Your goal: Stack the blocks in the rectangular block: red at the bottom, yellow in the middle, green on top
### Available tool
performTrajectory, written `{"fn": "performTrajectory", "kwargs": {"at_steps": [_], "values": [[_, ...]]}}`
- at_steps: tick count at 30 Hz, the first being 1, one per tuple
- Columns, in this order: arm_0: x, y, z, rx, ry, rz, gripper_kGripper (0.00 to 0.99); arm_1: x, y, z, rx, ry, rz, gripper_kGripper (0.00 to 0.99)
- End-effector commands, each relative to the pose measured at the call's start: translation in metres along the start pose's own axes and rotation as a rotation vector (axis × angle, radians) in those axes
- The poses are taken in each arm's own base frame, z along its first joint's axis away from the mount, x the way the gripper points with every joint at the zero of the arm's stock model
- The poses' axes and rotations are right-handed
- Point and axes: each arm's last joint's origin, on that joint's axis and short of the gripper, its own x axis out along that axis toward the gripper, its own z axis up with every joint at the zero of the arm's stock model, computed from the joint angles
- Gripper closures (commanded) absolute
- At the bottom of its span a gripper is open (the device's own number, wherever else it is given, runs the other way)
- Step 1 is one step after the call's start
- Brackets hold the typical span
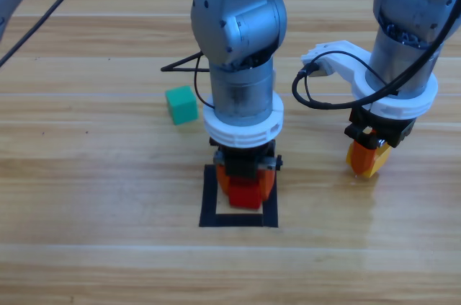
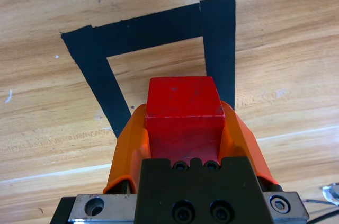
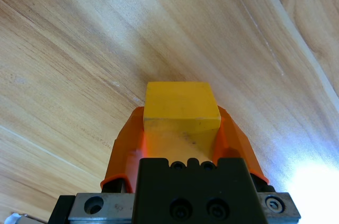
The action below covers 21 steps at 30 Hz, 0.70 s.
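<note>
Red cube (image 2: pixel 183 108): clamped between my left gripper (image 1: pixel 245 184)'s orange jaws, which stood closed flat against two opposite faces.
Position of load: I held it over the rectangular block (image 1: pixel 209 204), toward the outline's far edge; whether it touched the wood I could not tell.
Deciding relation: the bare wood inside the tape (image 2: pixel 159 65) lay just ahead of and below my jaws, so I judged only a short drop and release remained.
Yellow cube (image 3: pixel 181 108): gripped likewise by my right gripper (image 1: pixel 368 157), jaws closed on its sides, low over bare table to the right of the outline, waiting its turn.
Green cube (image 1: pixel 181 104): loose on the table, left of and beyond the outline, nearer my left arm.
</note>
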Motion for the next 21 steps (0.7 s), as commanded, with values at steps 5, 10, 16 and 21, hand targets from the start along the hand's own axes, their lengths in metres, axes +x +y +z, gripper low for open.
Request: {"fn": "performTrajectory", "kwargs": {"at_steps": [5, 10, 16, 21], "values": [[0.025, -0.006, 0.001, -0.002, 0.014, 0.031, 0.990, -0.003, -0.011, -0.008, 0.029, 0.011, 0.022, 0.969], [0.025, -0.005, 0.002, 0.003, 0.014, 0.031, 0.990, -0.002, -0.011, -0.008, 0.029, 0.014, 0.023, 0.969], [0.024, -0.001, 0.002, 0.001, 0.017, 0.034, 0.990, -0.003, -0.011, -0.008, 0.029, 0.013, 0.022, 0.969], [0.023, 0.005, 0.003, -0.021, 0.023, 0.039, 0.990, -0.002, -0.011, -0.008, 0.029, 0.013, 0.022, 0.969]]}}
